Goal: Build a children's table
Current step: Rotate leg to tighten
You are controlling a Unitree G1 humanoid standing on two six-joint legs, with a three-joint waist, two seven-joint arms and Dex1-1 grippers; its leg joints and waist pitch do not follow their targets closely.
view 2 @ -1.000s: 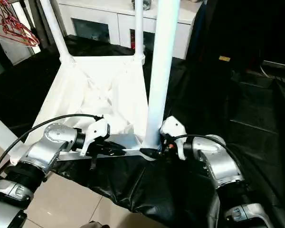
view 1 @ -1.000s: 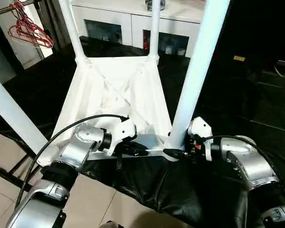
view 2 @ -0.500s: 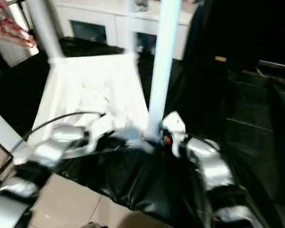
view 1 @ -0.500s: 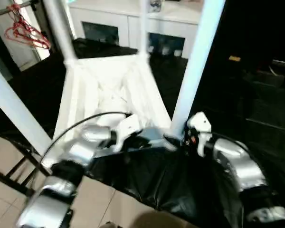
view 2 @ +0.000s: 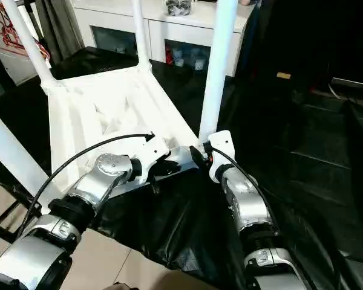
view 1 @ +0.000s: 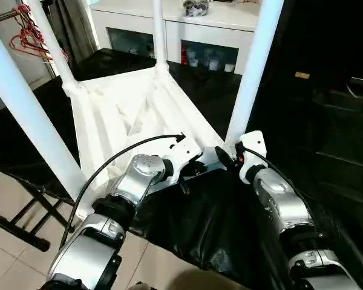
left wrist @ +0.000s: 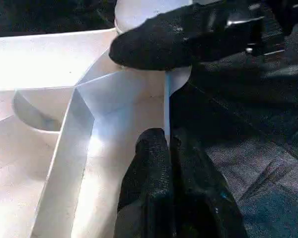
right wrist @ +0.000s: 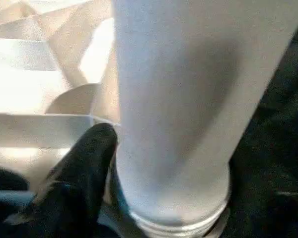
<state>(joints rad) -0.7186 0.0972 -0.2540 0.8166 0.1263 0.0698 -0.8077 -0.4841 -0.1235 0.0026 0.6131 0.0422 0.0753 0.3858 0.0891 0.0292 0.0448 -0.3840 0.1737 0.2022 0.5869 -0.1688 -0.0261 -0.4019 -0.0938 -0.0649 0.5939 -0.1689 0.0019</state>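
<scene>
The children's table (view 1: 118, 112) lies upside down on a black cloth, ribbed underside up, with all its white legs standing in the corner sockets. My left gripper (left wrist: 168, 144) is shut on the thin near rim (view 1: 169, 181) of the top, close to the near right corner. My right gripper (view 1: 222, 157) sits at the flared base of the near right leg (view 1: 251, 72). One black finger (right wrist: 84, 183) presses against that base, and the other finger is hidden behind the leg.
The black cloth (view 1: 193, 223) hangs over the near edge of the work surface above a tiled floor (view 1: 12, 211). A white cabinet with glass doors (view 1: 199, 36) stands behind. Red hangers (view 1: 27, 39) hang at the far left.
The table has turned on the cloth: its far corners swung left and the near right corner moved away from me. Both grippers went with it, keeping their places on rim and leg.
</scene>
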